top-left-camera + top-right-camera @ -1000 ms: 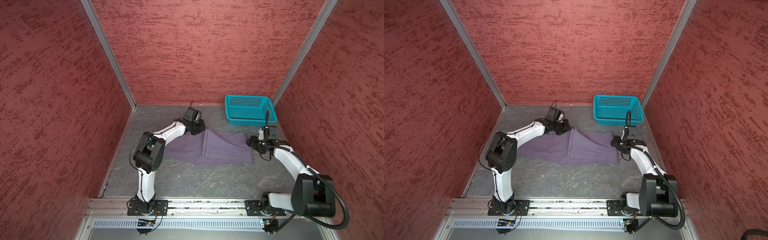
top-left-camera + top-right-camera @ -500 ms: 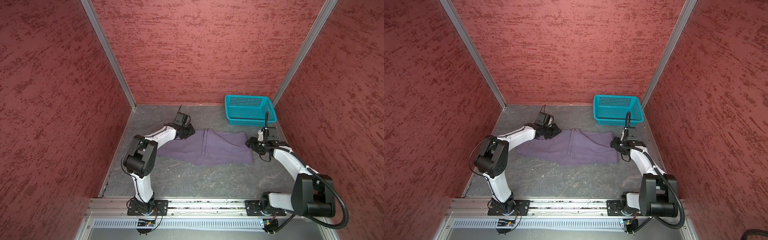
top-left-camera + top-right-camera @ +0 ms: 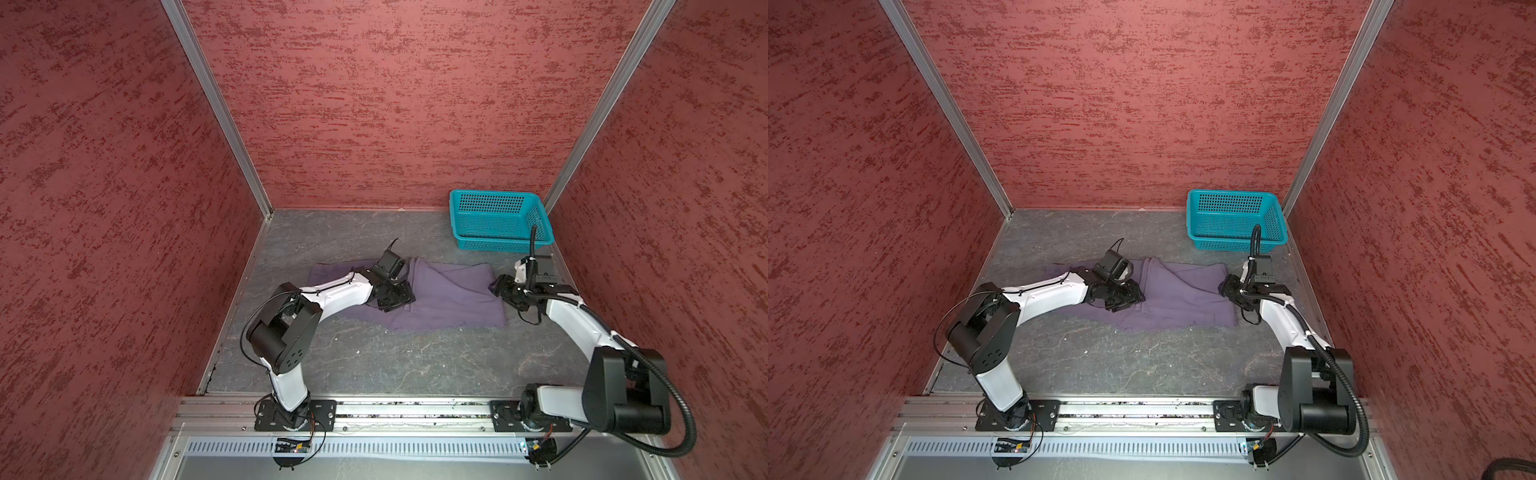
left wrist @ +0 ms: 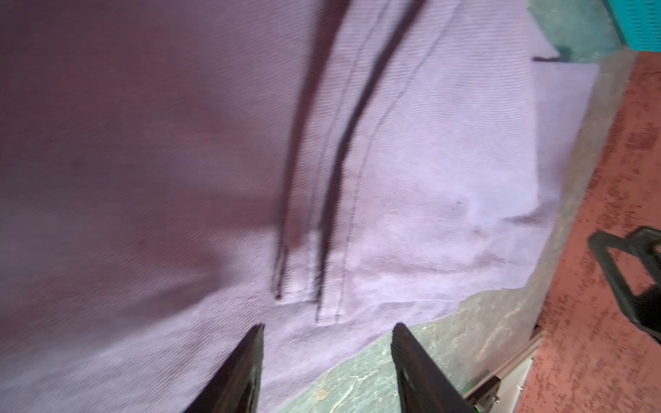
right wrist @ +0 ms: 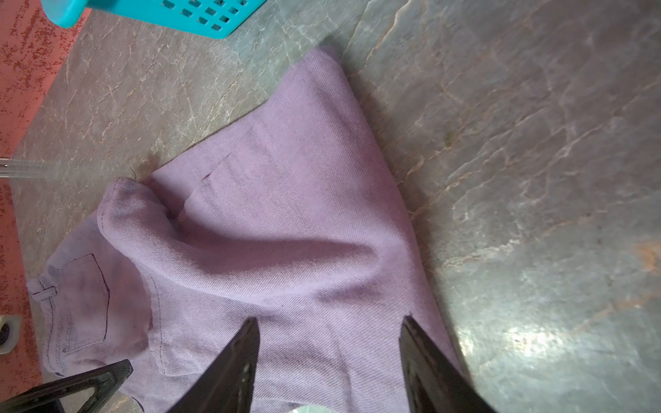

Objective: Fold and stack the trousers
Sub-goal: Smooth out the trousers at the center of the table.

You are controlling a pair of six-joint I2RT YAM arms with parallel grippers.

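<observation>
The dusty-purple trousers (image 3: pixel 453 291) lie partly folded on the grey table, as both top views show (image 3: pixel 1183 299). My left gripper (image 3: pixel 401 302) hangs low over their middle, near a raised fold. In the left wrist view the left gripper (image 4: pixel 327 327) is open, its fingers straddling the trousers' (image 4: pixel 429 143) front edge with nothing held. My right gripper (image 3: pixel 496 286) sits at the cloth's right end. In the right wrist view the right gripper (image 5: pixel 331 320) is open over the trousers (image 5: pixel 286 232), which lie rumpled beneath it.
A teal perforated basket (image 3: pixel 498 220) stands at the back right corner, also seen in a top view (image 3: pixel 1233 216) and in the right wrist view (image 5: pixel 179 14). Red walls close three sides. A metal rail (image 3: pixel 395 411) runs along the front.
My left gripper drew the cloth's left part out to the left, opened and let go, then swung back right and forward over the middle. The right arm has barely moved.
</observation>
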